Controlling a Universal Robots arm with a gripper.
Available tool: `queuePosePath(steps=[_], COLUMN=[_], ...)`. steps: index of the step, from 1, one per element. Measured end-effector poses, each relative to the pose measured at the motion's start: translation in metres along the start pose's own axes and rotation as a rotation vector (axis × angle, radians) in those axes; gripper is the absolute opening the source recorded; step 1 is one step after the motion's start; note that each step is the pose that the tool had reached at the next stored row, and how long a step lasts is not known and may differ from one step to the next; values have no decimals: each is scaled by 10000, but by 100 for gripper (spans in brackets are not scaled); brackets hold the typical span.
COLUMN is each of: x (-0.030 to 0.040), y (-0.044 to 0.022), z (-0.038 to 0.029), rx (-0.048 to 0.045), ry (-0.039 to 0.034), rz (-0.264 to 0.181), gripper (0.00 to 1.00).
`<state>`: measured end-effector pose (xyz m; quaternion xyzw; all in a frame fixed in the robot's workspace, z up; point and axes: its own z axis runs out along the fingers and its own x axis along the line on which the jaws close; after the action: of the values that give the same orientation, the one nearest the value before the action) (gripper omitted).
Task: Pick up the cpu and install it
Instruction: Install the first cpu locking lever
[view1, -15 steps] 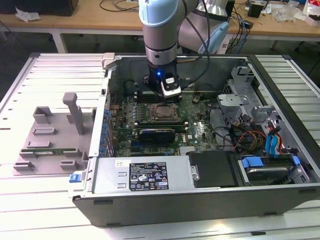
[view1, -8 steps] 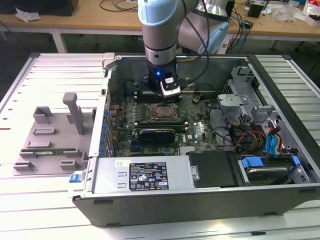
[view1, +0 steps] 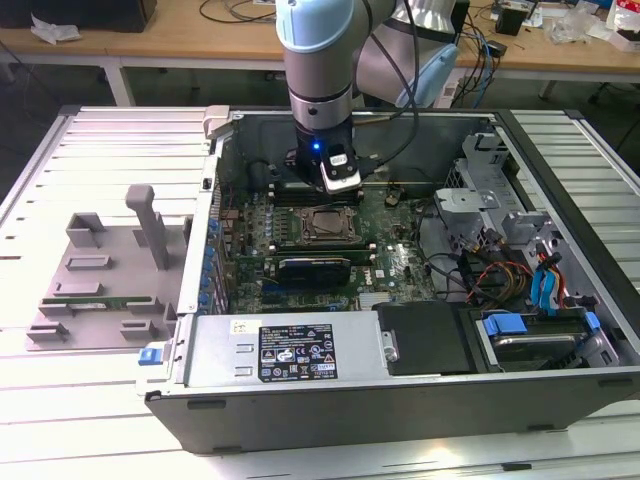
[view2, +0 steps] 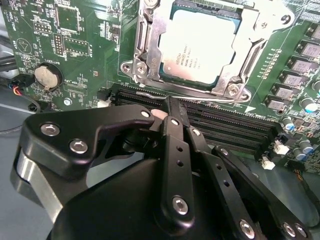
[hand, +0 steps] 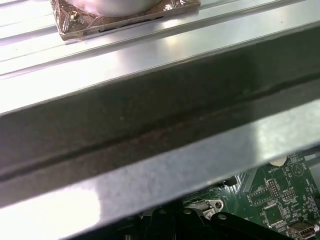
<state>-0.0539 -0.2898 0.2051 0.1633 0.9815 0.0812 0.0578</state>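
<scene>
A slatted pale metal table (view1: 60, 400) carries an opened computer case (view1: 400, 400) in the middle of the exterior view, with wooden workbenches (view1: 200, 40) across the top of the frame behind it. A grey plastic fixture (view1: 105, 275) sits on the table at the left of that frame, apart from the case.

The arm (view1: 320, 60) comes down from the upper middle of the exterior view into the case, and its gripper (view1: 335, 185) hangs just above the green motherboard (view1: 400, 260). The cpu (view1: 325, 227) lies flat in its socket at the centre of the board, just below the gripper in that frame; the gripper holds nothing.

The second wrist view gives what the exterior view cannot: the cpu (view2: 200, 42) with its silver top sits in the upper middle of the frame, inside the metal socket frame (view2: 150, 55), while the black gripper (view2: 170, 107) fills the lower half. Its fingers (view2: 172, 140) are pressed together, tips over the black memory slots (view2: 225, 125) just beside the socket, clear of the cpu. A round coin battery (view2: 45, 76) shows at the left.

The first wrist view looks instead across the case's steel edge (hand: 160, 165), with a corner of motherboard (hand: 280, 200) at lower right.
</scene>
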Motion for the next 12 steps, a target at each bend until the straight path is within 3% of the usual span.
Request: queuePosePath(steps=[12], x=[1], y=[-12], z=[37], rx=[0], ry=[0], rz=[0], gripper=[11])
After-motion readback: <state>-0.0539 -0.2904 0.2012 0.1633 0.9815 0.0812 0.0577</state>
